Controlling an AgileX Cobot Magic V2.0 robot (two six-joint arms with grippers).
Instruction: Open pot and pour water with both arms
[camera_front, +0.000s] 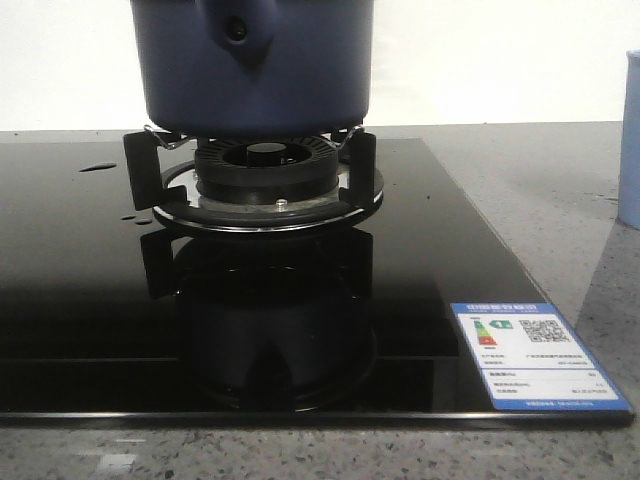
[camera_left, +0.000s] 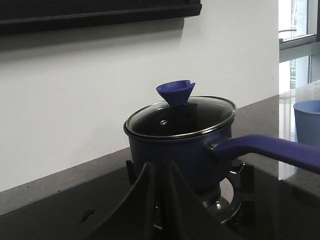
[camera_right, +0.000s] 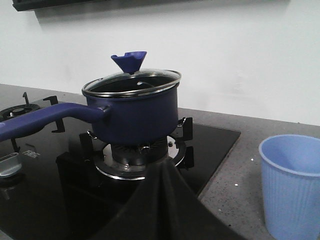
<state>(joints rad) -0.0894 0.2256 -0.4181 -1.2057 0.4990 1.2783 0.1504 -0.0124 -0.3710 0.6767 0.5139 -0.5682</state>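
The dark navy-blue pot stands on the gas burner, its handle end with a round hole facing the front camera. In the left wrist view the pot carries a glass lid with a blue cone knob, and its long handle points away from the wall. It also shows in the right wrist view. My left gripper is shut and empty, short of the pot. My right gripper is shut and empty, short of the burner. Neither gripper shows in the front view.
A pale blue ribbed plastic cup stands on the grey counter right of the black glass hob; it also shows in the left wrist view. A second burner lies beyond the handle. A label sticker marks the hob's front right corner.
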